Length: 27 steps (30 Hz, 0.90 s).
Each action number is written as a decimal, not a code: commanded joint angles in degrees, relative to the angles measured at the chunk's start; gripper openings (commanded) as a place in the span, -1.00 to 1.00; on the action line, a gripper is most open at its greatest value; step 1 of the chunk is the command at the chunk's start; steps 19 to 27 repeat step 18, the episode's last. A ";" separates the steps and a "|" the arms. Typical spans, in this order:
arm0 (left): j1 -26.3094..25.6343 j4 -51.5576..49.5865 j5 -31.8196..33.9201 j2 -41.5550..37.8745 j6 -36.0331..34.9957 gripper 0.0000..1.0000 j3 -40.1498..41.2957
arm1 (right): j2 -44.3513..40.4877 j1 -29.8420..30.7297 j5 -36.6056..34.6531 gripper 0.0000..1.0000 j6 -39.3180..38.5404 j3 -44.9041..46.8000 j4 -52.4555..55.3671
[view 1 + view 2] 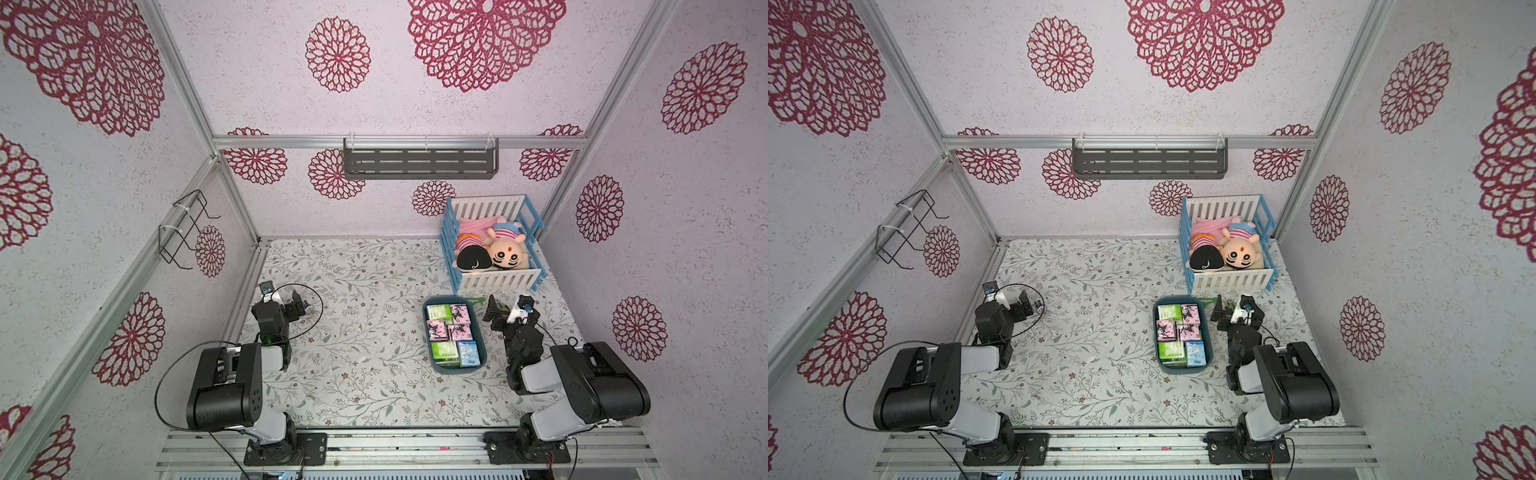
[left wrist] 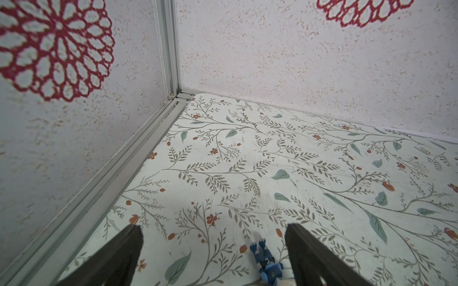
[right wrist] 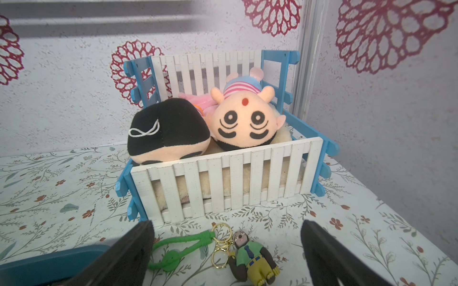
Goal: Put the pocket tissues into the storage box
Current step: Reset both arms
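Note:
In both top views the dark teal storage box (image 1: 427,332) (image 1: 1156,332) sits right of the table's middle. It is filled with several pocket tissues (image 1: 453,332) (image 1: 1181,332), green-and-white, pink and light blue. My right gripper (image 1: 508,305) (image 1: 1230,306) (image 3: 226,224) stands open just right of the box's far end, empty, over a keychain. A corner of the box rim (image 3: 49,260) shows in the right wrist view. My left gripper (image 1: 286,299) (image 1: 1011,300) (image 2: 214,227) is open and empty near the left wall, far from the box.
A sloth figure keychain (image 3: 252,257) with a green strap (image 3: 183,247) lies between the right fingers. The blue-and-white crib (image 1: 494,280) (image 3: 223,178) with plush dolls stands just beyond. A small blue figure (image 2: 266,262) lies by the left gripper. A grey shelf (image 1: 419,160) hangs on the back wall.

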State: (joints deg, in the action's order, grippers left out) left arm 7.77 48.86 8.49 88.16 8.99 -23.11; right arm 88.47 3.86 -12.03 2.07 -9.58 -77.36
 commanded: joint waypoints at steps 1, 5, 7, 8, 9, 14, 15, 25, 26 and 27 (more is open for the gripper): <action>-0.21 0.53 0.50 0.59 -0.73 0.94 -1.22 | -0.40 -0.17 0.64 0.98 -1.03 -0.87 -2.64; -0.21 0.49 0.58 0.53 -0.82 0.95 -1.28 | -0.39 -0.18 0.63 0.98 -1.01 -0.87 -2.71; -0.27 0.39 0.58 0.52 -0.79 0.95 -1.24 | -0.40 -0.17 0.68 0.98 -1.01 -0.85 -2.69; -0.21 0.45 0.58 0.52 -0.81 0.95 -1.29 | -0.38 -0.17 0.61 0.98 -1.01 -0.87 -2.65; -0.27 0.43 0.62 0.52 -0.82 0.95 -1.24 | -0.36 -0.17 0.63 0.98 -1.03 -0.87 -2.69; -0.31 0.11 0.68 0.70 -0.91 0.95 -1.53 | -0.39 -0.17 0.61 0.98 -1.01 -0.87 -2.71; -0.31 0.04 0.72 0.78 -0.95 0.95 -1.63 | -0.39 -0.17 0.62 0.98 -1.03 -0.87 -2.69; -0.39 0.19 0.75 0.53 -0.91 0.95 -1.34 | -0.40 -0.17 0.61 0.98 -1.01 -0.87 -2.71; -0.39 0.19 0.75 0.53 -0.91 0.95 -1.34 | -0.40 -0.17 0.61 0.98 -1.01 -0.87 -2.71; -0.39 0.19 0.75 0.53 -0.91 0.95 -1.34 | -0.40 -0.17 0.61 0.98 -1.01 -0.87 -2.71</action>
